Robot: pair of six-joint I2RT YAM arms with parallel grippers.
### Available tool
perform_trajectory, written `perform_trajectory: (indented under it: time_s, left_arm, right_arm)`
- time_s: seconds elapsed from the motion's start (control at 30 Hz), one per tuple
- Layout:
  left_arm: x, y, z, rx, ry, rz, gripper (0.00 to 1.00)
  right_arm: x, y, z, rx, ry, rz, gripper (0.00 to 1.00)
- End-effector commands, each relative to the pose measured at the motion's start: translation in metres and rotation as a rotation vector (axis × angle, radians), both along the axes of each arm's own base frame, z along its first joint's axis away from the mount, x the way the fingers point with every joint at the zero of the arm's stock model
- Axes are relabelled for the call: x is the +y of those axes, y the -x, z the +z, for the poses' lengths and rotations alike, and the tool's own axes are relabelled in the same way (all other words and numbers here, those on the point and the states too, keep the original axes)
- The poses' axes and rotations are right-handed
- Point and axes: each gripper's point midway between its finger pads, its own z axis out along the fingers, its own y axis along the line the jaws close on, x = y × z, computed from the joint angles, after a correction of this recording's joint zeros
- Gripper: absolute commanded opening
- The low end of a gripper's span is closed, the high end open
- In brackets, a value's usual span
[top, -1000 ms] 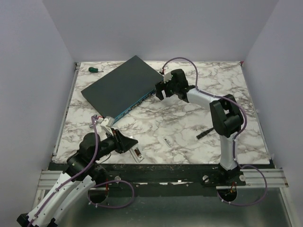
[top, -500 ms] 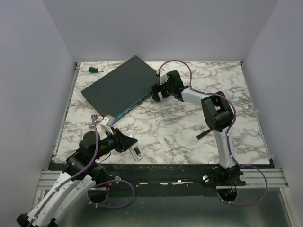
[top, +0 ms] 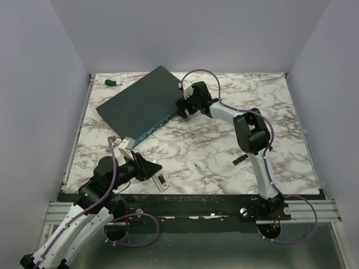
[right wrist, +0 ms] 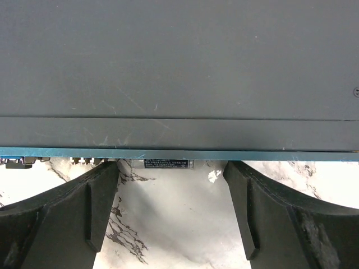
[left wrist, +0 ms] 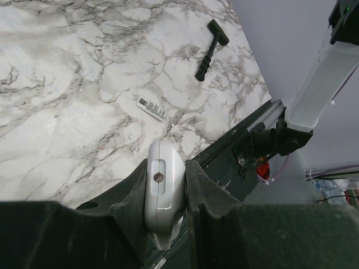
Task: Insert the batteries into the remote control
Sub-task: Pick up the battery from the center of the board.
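Observation:
My left gripper (top: 150, 170) is shut on the remote control (top: 161, 182), a slim white handset held on edge at the table's near edge. In the left wrist view the remote control (left wrist: 164, 188) sits clamped between both black fingers of the left gripper (left wrist: 166, 178). My right gripper (top: 182, 107) stands open at the blue edge of the big dark box (top: 143, 103). In the right wrist view a small printed label shows at the box's edge (right wrist: 179, 153), level with the tips of the right gripper (right wrist: 171, 182), which touch nothing.
A black T-shaped tool (top: 240, 159) lies right of centre. A small white flat piece (top: 198, 167) lies near the front, also in the left wrist view (left wrist: 151, 108). A green-handled screwdriver (top: 112, 82) rests at the back left corner.
The right arm has swung left, bringing its open gripper up against the box's blue edge. The left arm and the remote control have not moved.

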Motion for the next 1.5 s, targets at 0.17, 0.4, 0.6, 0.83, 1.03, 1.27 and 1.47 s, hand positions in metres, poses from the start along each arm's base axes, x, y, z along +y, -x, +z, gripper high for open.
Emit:
perform_trajectory:
  time_s: [0.17, 0.4, 0.6, 0.83, 1.03, 1.27, 1.47]
  left_arm:
    - [0.006, -0.003, 0.018, -0.053, 0.008, 0.026, 0.00]
    - [0.006, -0.004, 0.017, -0.052, 0.007, 0.033, 0.00]
    - [0.007, -0.003, 0.017, -0.050, 0.005, 0.037, 0.00]
    - [0.007, -0.003, 0.017, -0.051, 0.007, 0.036, 0.00]
    - [0.009, -0.002, 0.018, -0.053, 0.005, 0.039, 0.00]
    - [0.009, -0.002, 0.016, -0.048, 0.004, 0.041, 0.00]
    - [0.009, -0.002, 0.020, -0.050, 0.009, 0.038, 0.00]
  right_arm:
    - [0.001, 0.023, -0.062, 0.103, 0.085, -0.012, 0.79]
    - [0.008, 0.016, -0.058, 0.104, 0.063, -0.016, 0.73]
    - [0.013, 0.017, -0.061, 0.124, 0.058, -0.015, 0.69]
    - [0.017, 0.018, -0.062, 0.119, 0.066, -0.012, 0.66]
    - [0.017, 0.020, -0.063, 0.118, 0.075, -0.016, 0.53]
    - [0.011, 0.027, -0.059, 0.126, 0.080, -0.037, 0.42]
    - [0.001, 0.038, -0.007, 0.019, -0.008, -0.077, 0.40]
